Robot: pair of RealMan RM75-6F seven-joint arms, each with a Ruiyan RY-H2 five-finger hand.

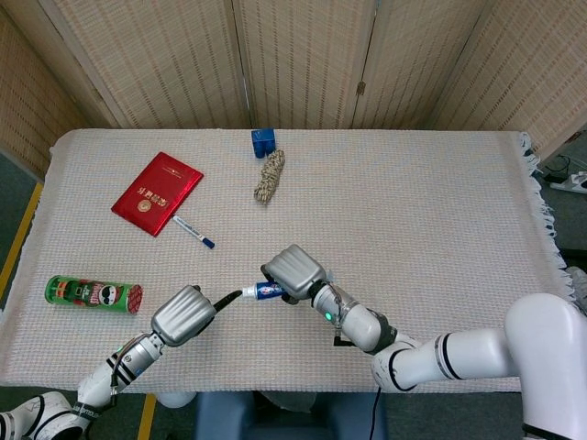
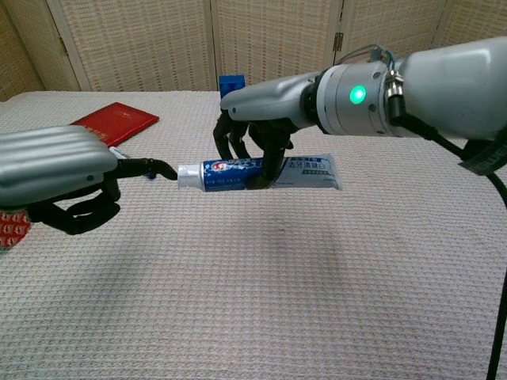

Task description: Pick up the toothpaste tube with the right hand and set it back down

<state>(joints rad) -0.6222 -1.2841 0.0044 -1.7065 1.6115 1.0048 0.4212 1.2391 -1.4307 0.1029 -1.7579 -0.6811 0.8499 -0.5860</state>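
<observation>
Chest view: Chinese-lettered toothpaste tube (image 2: 257, 172)

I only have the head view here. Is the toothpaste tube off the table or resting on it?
Observer: Chest view shows the toothpaste tube lifted clear of the table, held by the right hand.
Operator: Which way does its cap point?
Observer: Toward the left hand, tube about level.
Operator: Is the left hand touching the cap?
Observer: One extended fingertip reaches the white cap; its other fingers curl under, holding nothing.
</observation>
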